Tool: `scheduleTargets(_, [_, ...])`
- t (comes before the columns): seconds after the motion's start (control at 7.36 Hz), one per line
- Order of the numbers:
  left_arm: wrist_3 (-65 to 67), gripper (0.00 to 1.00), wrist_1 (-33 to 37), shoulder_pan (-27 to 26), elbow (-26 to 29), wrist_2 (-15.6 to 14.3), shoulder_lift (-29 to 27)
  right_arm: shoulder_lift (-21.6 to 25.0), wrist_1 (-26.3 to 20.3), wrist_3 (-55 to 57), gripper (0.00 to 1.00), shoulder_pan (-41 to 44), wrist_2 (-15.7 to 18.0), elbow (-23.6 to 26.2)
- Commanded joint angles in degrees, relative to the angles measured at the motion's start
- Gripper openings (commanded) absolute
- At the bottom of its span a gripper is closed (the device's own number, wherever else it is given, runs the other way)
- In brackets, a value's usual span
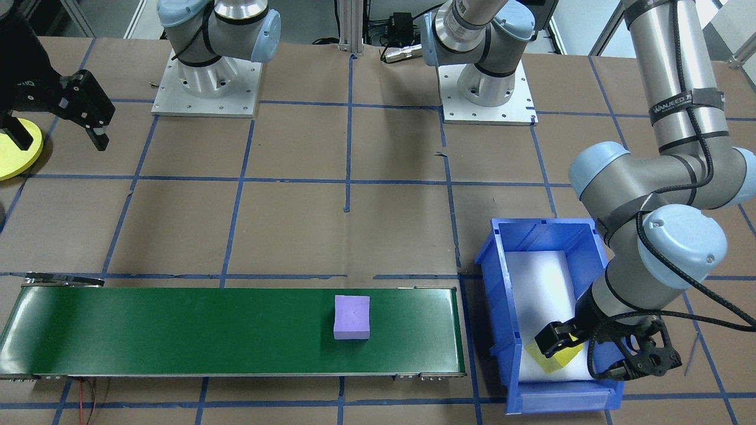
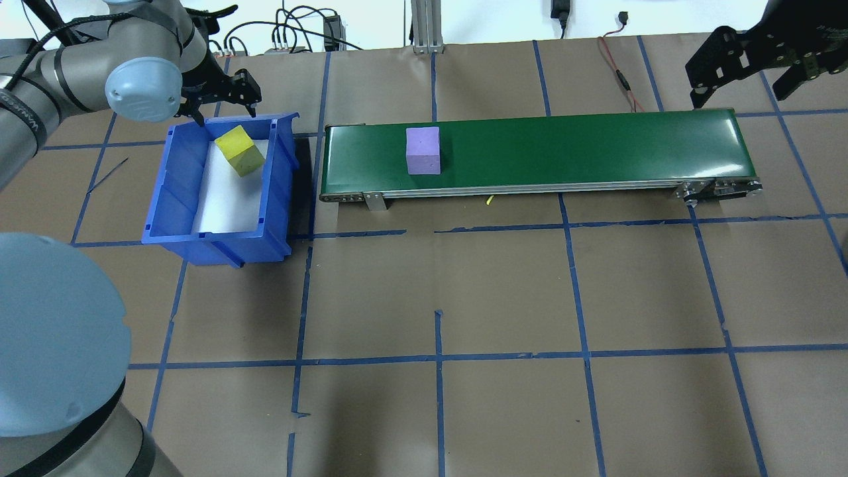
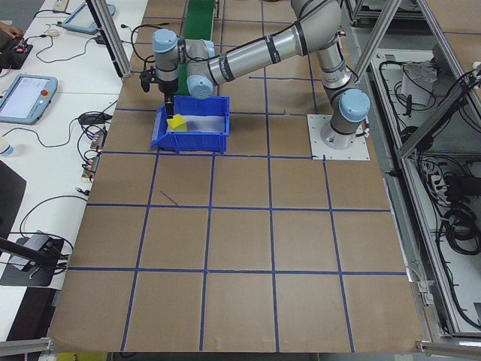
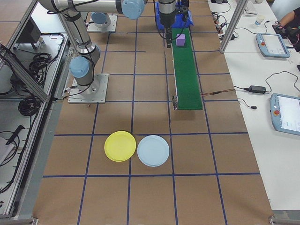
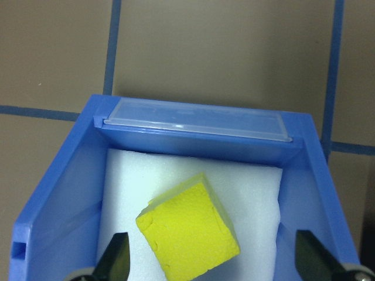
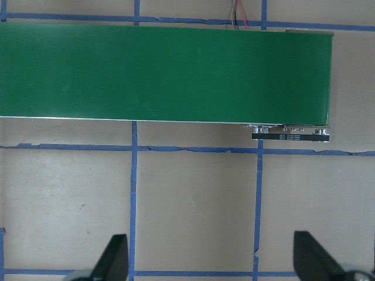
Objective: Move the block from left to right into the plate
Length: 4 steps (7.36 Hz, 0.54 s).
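The left gripper point(image 2: 222, 106), fingers apart, hangs just above a yellow block point(image 2: 240, 151) in the bin point(image 2: 173, 199); the right gripper point(image 2: 742, 76), also apart, hovers over the table beside the belt's point(image 2: 596, 146) long side.

The table point(image 3: 248, 248) was covered in brown paper marked into squares by blue tape lines point(image 2: 437, 361). White side benches point(image 4: 262, 93) ran along its far edge, carrying teach pendants point(image 4: 286, 119), cables and a paper cup point(image 4: 258, 20). Aluminium frame posts point(image 3: 105, 34) stood at the bench edge, and cable bundles point(image 3: 455, 218) lay behind the robot side.
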<state>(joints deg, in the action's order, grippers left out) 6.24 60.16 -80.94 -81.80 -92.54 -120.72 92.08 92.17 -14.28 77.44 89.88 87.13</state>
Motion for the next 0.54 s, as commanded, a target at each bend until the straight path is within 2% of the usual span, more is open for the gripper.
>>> scheduleTargets(0.0, [5.89, 1.00, -1.70, 0.17, -2.66, -0.18, -0.75, 0.03, -0.76, -0.83, 1.00, -2.63, 0.12, 0.23])
scheduleTargets(0.27, [5.46, 1.00, -6.01, 0.17, -1.36, -0.18, -3.28, -0.15, -0.77, -13.33, 1.00, -9.11, -0.14, 0.23])
scheduleTargets(0.41, [5.63, 1.00, -6.02, 0.17, -1.87, 0.08, -3.73, -0.15, -0.85, -15.23, 1.00, -13.59, -0.15, 0.23])
